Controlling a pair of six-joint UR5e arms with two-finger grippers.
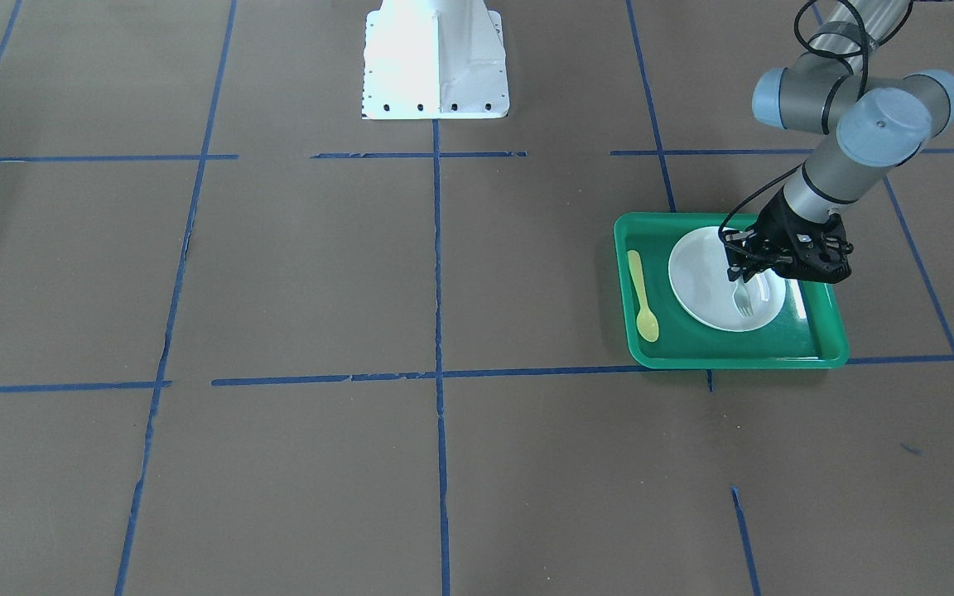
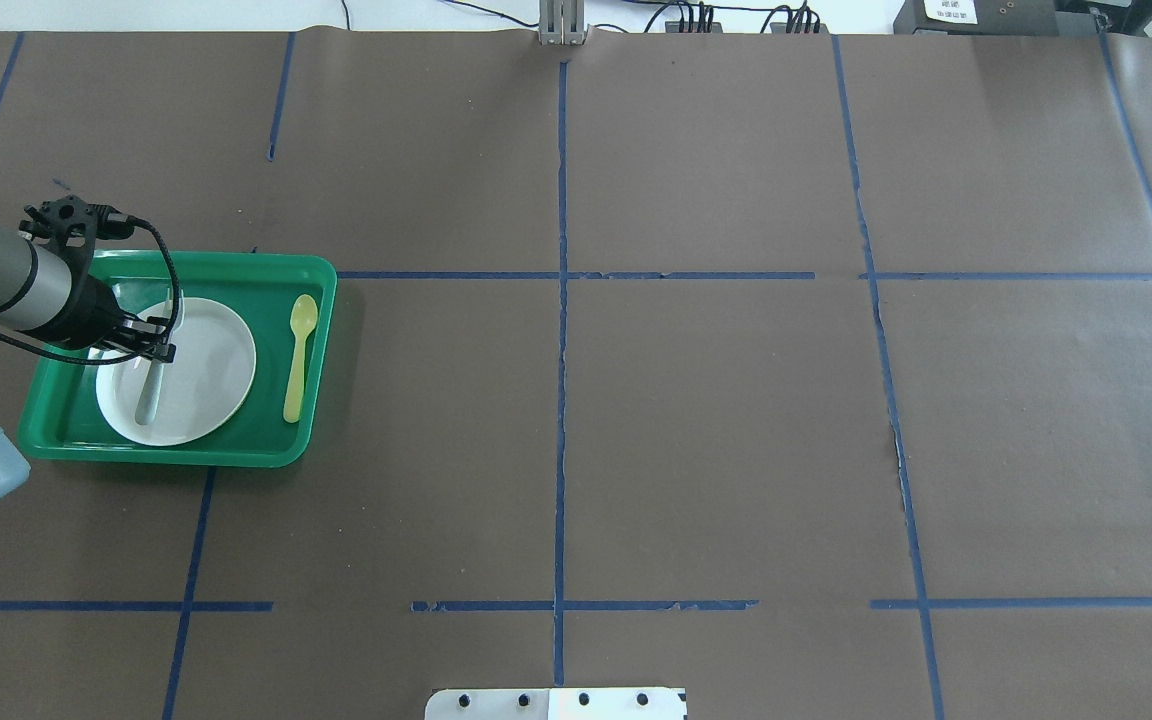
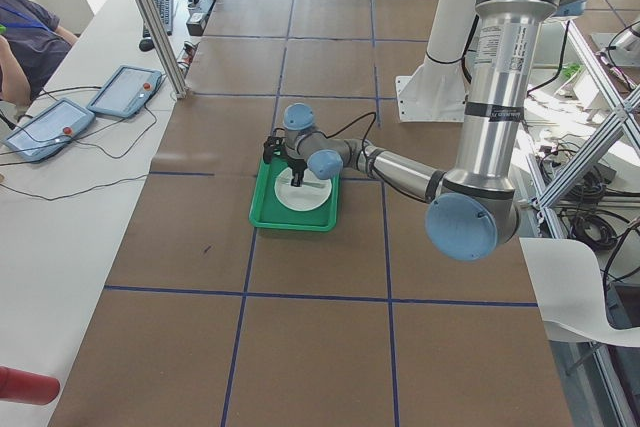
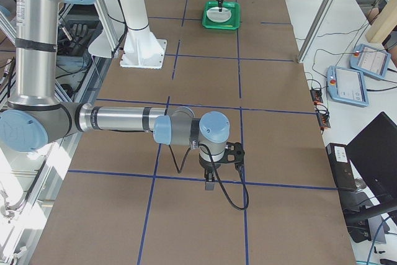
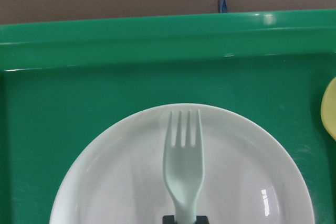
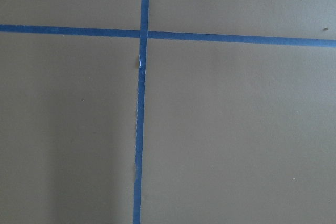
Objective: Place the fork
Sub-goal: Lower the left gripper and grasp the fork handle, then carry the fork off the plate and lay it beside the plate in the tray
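Note:
The pale whitish plastic fork [image 1: 744,300] is held by its handle in my left gripper [image 1: 740,277], which is shut on it. The fork hangs low over the white plate [image 1: 701,281] in the green tray [image 1: 734,362], tines pointing away from the robot. In the left wrist view the fork [image 5: 184,161] lies over the middle of the plate [image 5: 105,182]; I cannot tell whether it touches. My right gripper [image 4: 211,181] shows only in the exterior right view, over bare table, and I cannot tell whether it is open or shut.
A yellow spoon [image 1: 643,298] lies in the tray beside the plate, on the side nearer the table's middle. The white robot base [image 1: 436,58] stands at the table's edge. Blue tape lines [image 6: 139,129] cross the brown paper. Tablets [image 3: 125,90] lie on the side bench.

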